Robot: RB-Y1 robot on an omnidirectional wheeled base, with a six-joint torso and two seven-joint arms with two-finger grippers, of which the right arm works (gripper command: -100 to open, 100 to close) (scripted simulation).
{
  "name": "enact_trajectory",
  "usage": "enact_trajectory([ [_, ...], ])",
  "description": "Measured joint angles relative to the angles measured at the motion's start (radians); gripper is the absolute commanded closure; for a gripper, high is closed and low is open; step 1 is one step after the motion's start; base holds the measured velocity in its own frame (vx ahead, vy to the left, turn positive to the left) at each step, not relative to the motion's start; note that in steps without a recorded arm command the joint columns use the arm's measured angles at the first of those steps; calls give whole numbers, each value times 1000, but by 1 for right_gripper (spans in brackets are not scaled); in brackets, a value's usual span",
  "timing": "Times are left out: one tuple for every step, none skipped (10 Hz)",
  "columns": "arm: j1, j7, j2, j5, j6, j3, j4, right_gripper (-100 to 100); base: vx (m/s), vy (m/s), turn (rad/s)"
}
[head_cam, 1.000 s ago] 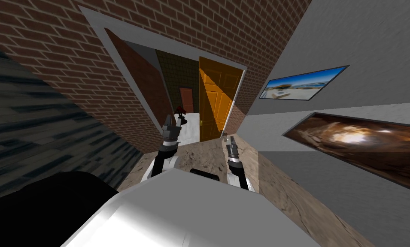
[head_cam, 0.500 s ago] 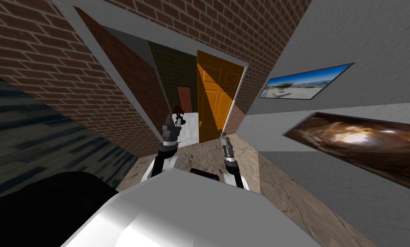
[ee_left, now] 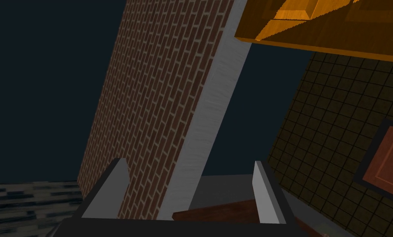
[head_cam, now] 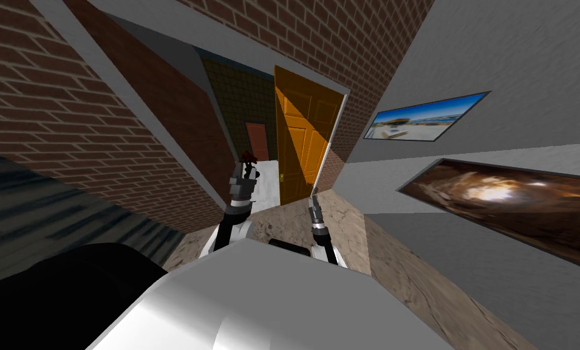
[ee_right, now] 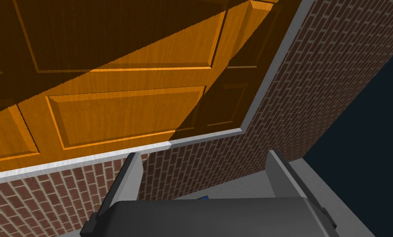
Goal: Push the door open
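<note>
The orange panelled door point(head_cam: 303, 137) stands swung well inward in a grey frame point(head_cam: 161, 127) set in a brick wall point(head_cam: 70, 115); its small knob point(head_cam: 281, 177) is on the free edge. My left gripper point(head_cam: 246, 169) is open in the doorway gap, between the left jamb and the door. Its wrist view shows the open left gripper point(ee_left: 191, 183) facing the grey jamb point(ee_left: 216, 103), with the door's edge point(ee_left: 315, 29) beyond. My right gripper point(head_cam: 313, 202) is open, just short of the door's hinge side. The open right gripper point(ee_right: 205, 173) faces the door panels point(ee_right: 109, 82), apart from them.
Through the doorway lie a pale floor point(head_cam: 269, 182), a dark tiled wall point(head_cam: 246, 103) with a small red-brown door point(head_cam: 258, 141), and a dark red object point(head_cam: 248, 159). Two pictures point(head_cam: 425, 118) point(head_cam: 507, 194) hang on the grey right wall. A black area point(head_cam: 51, 291) is at lower left.
I have moved forward: the doorway and left jamb loom larger and nearer. Both grippers have come closer to the opening, still open.
</note>
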Motion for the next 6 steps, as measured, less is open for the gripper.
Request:
enact_trajectory([
  [-7,-4,-4,-2,-6,11,20,-100,88,43,-76],
  [-19,-7,-2,-3,-8,21,42,-100,78,47,-60],
  [-30,-11,-5,-6,-12,30,64,-100,123,43,-86],
  [-31,-19,-13,-8,-8,48,70,-100,88,50,-51],
  [-41,-20,-9,-8,-11,57,93,-100,64,50,-51],
  [-51,-23,-11,-10,-18,63,115,-100,85,42,-70],
])
